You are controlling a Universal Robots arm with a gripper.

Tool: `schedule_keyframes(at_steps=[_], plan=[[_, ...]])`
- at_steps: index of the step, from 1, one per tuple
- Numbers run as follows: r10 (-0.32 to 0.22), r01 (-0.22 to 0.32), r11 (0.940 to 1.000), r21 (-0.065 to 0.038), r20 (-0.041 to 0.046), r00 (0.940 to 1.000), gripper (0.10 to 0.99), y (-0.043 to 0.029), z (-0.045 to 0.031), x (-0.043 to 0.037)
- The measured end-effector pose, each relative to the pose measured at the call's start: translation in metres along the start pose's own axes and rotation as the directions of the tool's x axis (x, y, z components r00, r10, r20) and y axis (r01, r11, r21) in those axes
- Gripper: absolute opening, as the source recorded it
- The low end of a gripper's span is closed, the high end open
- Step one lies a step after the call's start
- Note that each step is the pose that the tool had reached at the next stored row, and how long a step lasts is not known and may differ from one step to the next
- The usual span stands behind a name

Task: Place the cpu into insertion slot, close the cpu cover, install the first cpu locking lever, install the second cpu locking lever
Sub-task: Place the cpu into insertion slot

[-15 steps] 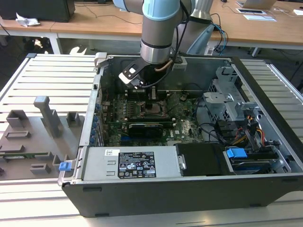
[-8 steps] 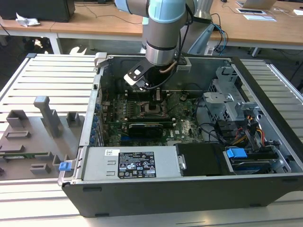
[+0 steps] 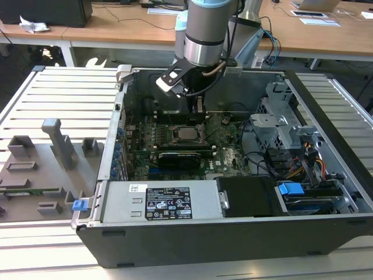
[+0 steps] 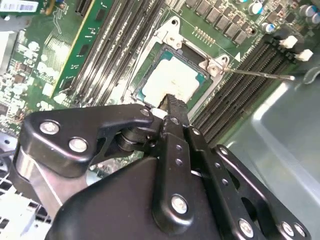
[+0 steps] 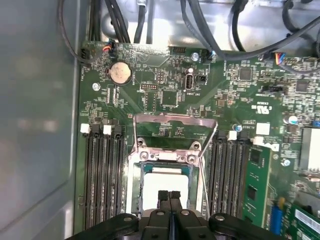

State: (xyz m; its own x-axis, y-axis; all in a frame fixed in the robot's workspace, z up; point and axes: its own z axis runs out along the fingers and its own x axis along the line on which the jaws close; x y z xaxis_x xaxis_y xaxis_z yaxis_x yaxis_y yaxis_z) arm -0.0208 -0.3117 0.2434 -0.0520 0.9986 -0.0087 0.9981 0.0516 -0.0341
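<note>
The cpu (image 5: 162, 186) lies flat in the insertion slot (image 5: 161, 156), its silver-grey top facing up; it also shows as the cpu (image 4: 172, 80) and the cpu (image 3: 187, 133). The cpu cover (image 5: 172, 129) is swung open and stands up behind the slot, the board showing through its window. A thin wire locking lever (image 4: 260, 74) sticks out to one side, unlatched. My gripper (image 5: 169, 195) is shut with nothing between its fingers and hangs just over the near edge of the cpu. Whether the fingertips (image 4: 172, 102) touch the chip cannot be told.
Long black memory slots (image 5: 102, 180) flank the socket on both sides. A coin battery (image 5: 120, 73) and cable bundles (image 5: 200, 30) lie beyond it. The case wall (image 5: 35, 125) is close by. A power supply (image 3: 163, 201) and drive cage (image 3: 280, 116) fill the case; a grey fixture (image 3: 41, 169) sits outside.
</note>
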Motion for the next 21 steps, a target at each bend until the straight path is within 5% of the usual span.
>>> schedule_keyframes(at_steps=[4,9,15,21], plan=[[0.000,0.000,1.0000,0.000,-0.0001,1.0000,0.106,-0.0003,-0.0089,-0.0001],[0.000,0.000,1.0000,0.000,-0.0001,1.0000,0.106,-0.0011,-0.0309,-0.0003],[0.000,0.000,1.0000,0.000,0.0000,1.0000,0.106,-0.0016,-0.0479,-0.0004],[0.000,0.000,1.0000,0.000,-0.0002,1.0000,0.106,-0.0017,-0.0515,-0.0004]])
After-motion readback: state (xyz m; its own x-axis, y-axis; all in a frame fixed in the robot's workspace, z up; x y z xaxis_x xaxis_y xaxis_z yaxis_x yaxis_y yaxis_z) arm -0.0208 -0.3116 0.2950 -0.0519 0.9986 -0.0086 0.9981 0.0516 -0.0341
